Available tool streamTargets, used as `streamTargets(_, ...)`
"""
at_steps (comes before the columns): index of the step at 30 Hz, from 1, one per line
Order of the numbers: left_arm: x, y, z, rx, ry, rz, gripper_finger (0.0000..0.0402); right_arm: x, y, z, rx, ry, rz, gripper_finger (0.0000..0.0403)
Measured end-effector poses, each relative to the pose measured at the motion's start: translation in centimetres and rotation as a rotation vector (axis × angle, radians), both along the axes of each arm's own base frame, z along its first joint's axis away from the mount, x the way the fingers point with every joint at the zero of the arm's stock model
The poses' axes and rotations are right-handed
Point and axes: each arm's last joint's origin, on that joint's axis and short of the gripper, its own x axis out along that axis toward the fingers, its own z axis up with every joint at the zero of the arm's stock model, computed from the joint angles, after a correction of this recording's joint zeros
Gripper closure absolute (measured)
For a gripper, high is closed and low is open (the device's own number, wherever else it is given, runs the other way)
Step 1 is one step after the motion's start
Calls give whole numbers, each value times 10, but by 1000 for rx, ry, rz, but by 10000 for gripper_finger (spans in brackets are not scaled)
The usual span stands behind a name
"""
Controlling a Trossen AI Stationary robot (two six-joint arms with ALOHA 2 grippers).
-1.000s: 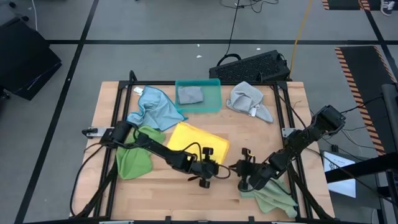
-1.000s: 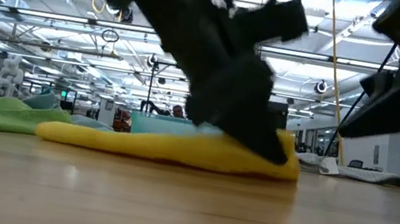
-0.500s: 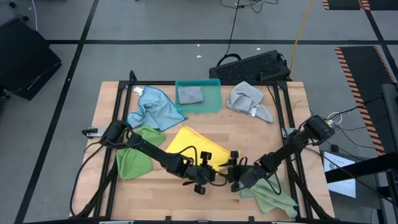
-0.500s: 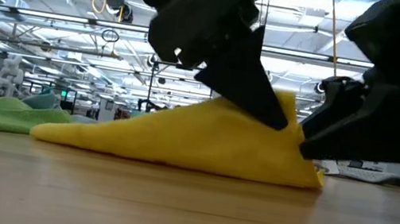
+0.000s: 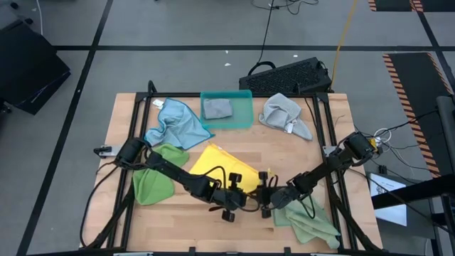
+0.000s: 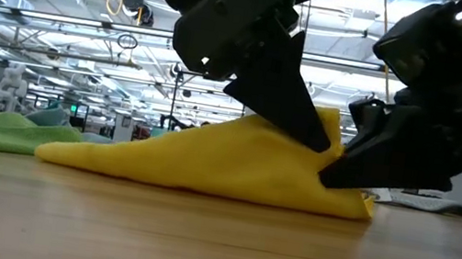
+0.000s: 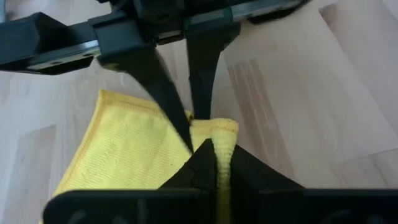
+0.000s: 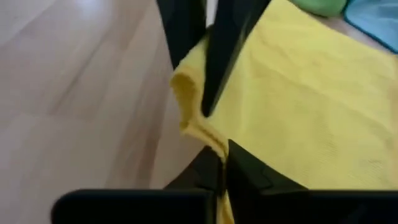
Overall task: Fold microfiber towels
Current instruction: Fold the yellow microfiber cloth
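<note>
The yellow towel (image 5: 217, 165) lies mid-table, its near right corner (image 6: 329, 126) drawn up into a peak while the rest lies on the wood. My left gripper (image 7: 217, 152) is shut on that corner, and it reaches in from the table's left (image 5: 253, 188). My right gripper (image 8: 222, 158) is shut on the same corner just below it, and it comes from the right (image 5: 266, 190). A light blue towel (image 5: 174, 122), two green towels (image 5: 155, 181) (image 5: 309, 224) and two grey towels (image 5: 284, 114) (image 5: 217, 108) lie loose around them. My left gripper pinches a raised fold at the yellow towel's near right corner (image 7: 219, 134) between its two fingers. The fingers (image 6: 301, 127) slant down from the table's left. The corner is lifted and the rest lies on the table. My right gripper pinches the yellow towel's edge (image 8: 196, 130) just under that corner, between its two fingers. It comes from the table's right, slanting slightly downward (image 6: 335, 174). The cloth bunches into a roll ahead of the fingers.
A teal tray (image 5: 245, 117) at the far edge holds one grey towel. A black case (image 5: 288, 75) lies beyond the far edge. Black frame rails (image 5: 138, 128) run along the table's sides. The right green towel lies under my right arm.
My left gripper has raised the yellow towel's near right corner from flat into a peak, then kept still; the towel's left part has stayed on the table. My right gripper has moved down and toward the table's left, onto that corner.
</note>
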Motion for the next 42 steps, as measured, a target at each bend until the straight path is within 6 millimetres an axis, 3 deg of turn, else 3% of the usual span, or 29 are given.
streamTargets(4, -4, -7, 0, 58, -5, -9, 320, 1, 1, 2, 20, -13, 0, 387)
streamTargets(13, -23, -43, 2, 207, -95, 89, 149, 2, -1, 15, 61, -61, -17, 397)
streamTargets(18, -29, -63, 0, 333, -201, 151, 107, 7, -9, 16, 128, -77, -79, 400)
streamTargets(25, -24, -60, -13, 423, -221, 203, 118, 11, -13, 18, 186, -97, -119, 399)
streamTargets(32, -20, -47, -14, 470, -208, 273, 165, 11, -13, 19, 202, -101, -126, 399)
streamTargets(38, -20, -52, -15, 414, -193, 198, 216, 11, -14, 19, 216, -102, -135, 399)
streamTargets(42, -19, -51, -15, 342, -191, 198, 203, 12, -16, 19, 239, -105, -155, 399)
